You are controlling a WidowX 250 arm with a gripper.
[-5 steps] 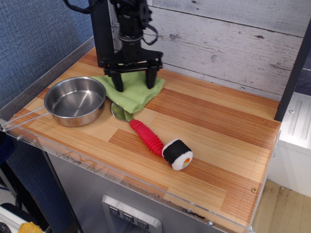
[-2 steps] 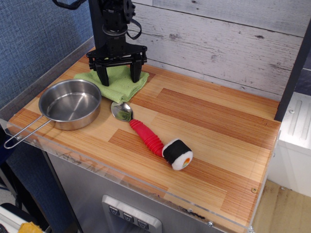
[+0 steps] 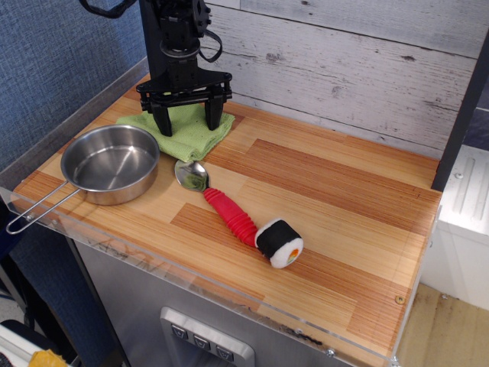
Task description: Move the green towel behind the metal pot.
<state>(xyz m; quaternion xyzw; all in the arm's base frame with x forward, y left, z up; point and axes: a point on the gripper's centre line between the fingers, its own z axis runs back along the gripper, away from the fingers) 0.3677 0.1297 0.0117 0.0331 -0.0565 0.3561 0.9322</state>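
The green towel lies folded on the wooden counter at the back left, just behind and to the right of the metal pot. The pot is shallow, shiny and empty, and its wire handle points to the front left edge. My gripper points straight down over the towel with its two black fingers spread wide. Their tips rest on or just above the cloth, and I cannot tell which. The fingers hide part of the towel's back.
A metal spoon with a red ribbed handle lies in front of the towel, its bowl close to the pot. A toy sushi roll sits at the handle's end. A grey plank wall stands behind the counter and a blue wall to the left.
The gripper and the towel have moved left and back along the counter. The pot has shifted a little to the left. Nothing has visibly moved in the last half second.
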